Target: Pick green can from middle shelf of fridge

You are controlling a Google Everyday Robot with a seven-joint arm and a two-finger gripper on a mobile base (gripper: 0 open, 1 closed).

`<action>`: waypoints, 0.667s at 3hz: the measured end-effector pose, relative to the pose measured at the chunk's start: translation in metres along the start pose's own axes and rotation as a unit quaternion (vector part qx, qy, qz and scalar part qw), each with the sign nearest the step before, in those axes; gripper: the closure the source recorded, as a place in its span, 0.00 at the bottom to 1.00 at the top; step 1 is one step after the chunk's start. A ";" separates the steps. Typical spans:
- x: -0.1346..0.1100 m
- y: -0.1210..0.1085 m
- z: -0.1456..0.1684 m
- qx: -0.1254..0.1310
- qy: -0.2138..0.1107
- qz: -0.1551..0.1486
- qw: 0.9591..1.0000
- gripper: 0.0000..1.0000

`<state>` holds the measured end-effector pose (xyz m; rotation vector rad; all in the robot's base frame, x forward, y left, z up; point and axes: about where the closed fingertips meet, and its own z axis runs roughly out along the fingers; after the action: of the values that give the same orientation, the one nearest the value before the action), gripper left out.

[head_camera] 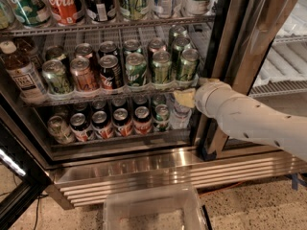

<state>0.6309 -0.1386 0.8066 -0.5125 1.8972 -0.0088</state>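
Note:
The fridge (144, 159) stands open in the camera view. Its middle shelf (96, 98) is a wire rack holding two rows of cans. Several dark green cans stand at its right end; the rightmost front green can (187, 64) has a silver lid. A brighter green can (135, 70) stands left of them. My gripper (184, 98), pale yellow at the tip of a white arm (249, 121), sits at the shelf's right end, just below and in front of that green can. It holds nothing that I can see.
Red and black cola cans (84, 74) and a white-capped bottle (21, 73) fill the shelf's left. Cans stand on the rack above (120, 25); more cans on the lower shelf (112, 121). A black door post (235, 47) is right of the gripper. A clear bin (153, 210) lies on the floor.

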 end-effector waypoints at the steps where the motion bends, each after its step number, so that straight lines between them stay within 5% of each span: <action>1: -0.009 0.021 0.013 0.009 -0.016 -0.015 1.000 0.28; 2: -0.059 0.037 0.012 0.049 -0.073 -0.008 0.996 0.33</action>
<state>0.6455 -0.0817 0.8453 -0.4497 1.7414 -0.0729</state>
